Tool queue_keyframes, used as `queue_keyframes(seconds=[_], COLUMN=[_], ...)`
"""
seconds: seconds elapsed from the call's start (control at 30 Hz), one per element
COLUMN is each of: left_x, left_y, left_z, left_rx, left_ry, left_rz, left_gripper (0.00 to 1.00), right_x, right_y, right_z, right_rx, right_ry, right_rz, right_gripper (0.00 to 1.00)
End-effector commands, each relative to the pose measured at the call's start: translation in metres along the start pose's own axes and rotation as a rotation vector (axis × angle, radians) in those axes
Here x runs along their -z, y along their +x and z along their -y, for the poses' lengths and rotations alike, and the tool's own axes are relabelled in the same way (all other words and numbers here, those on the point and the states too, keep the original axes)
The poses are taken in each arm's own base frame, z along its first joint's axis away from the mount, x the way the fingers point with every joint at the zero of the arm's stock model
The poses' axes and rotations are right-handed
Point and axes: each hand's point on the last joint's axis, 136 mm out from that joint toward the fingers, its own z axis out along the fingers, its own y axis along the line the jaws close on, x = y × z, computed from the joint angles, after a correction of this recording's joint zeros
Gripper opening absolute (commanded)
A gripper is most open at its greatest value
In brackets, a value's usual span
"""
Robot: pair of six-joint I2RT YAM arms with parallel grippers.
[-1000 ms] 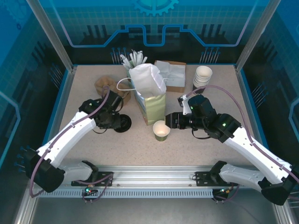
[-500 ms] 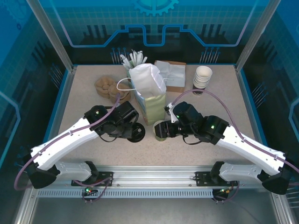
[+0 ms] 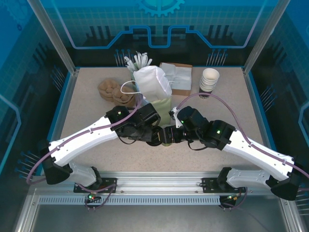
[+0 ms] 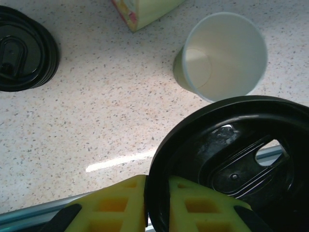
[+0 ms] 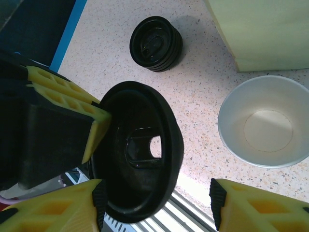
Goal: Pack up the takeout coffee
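One lid [image 4: 231, 164] pinched by rim in left gripper [image 4: 157, 203], beside open cup [image 4: 224, 55]; right gripper [image 5: 154, 203] spread wide, empty

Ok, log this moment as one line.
left gripper: shut on lid, near cup | right gripper: open, near cup | cup: upright, unlidded, on table | packing: not yet done

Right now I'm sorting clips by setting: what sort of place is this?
Probably a lab robot cell staged as a coffee takeout counter: metal-framed blue walls around a speckled table, with a paper bag, stacked cups and black lids.
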Motion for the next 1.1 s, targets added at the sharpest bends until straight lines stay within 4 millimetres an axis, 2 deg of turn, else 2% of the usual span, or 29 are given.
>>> queue_keyframes(seconds=[0.0, 0.17, 0.4, 0.67, 0.9, 1.03, 1.07], left_x=[0.008, 0.009, 0.007, 0.012, 0.014, 0.021, 0.024], left_y=[-0.007, -0.009, -0.007, -0.008, -0.010, -0.014, -0.016], left_z=[0.016, 0.024, 0.026, 0.028, 0.032, 0.043, 0.045], left_rx=[0.000, -0.006, -0.011, -0.011, -0.019, -0.046, -0.055], left_ry=[0.052, 0.071, 0.069, 0.080, 0.103, 0.172, 0.193], left_rz=[0.017, 0.016, 0.011, 0.017, 0.026, 0.059, 0.072], left_gripper=[0.17, 0.17, 0.17, 0.17, 0.18, 0.29, 0.31], right_x=[-0.003, -0.005, -0.003, -0.006, -0.004, 0.001, 0.002], right_y=[0.001, 0.001, -0.003, -0.003, -0.007, -0.007, -0.007], right_z=[0.003, 0.010, 0.014, 0.027, 0.028, 0.032, 0.034], right_rx=[0.002, 0.001, 0.001, -0.030, -0.025, -0.032, -0.037], right_ry=[0.029, 0.053, 0.052, 0.063, 0.043, 0.044, 0.048], right_rz=[0.000, 0.002, 0.019, 0.010, 0.018, 0.020, 0.021], right_gripper=[0.60, 0.57, 0.41, 0.34, 0.15, 0.01, 0.00])
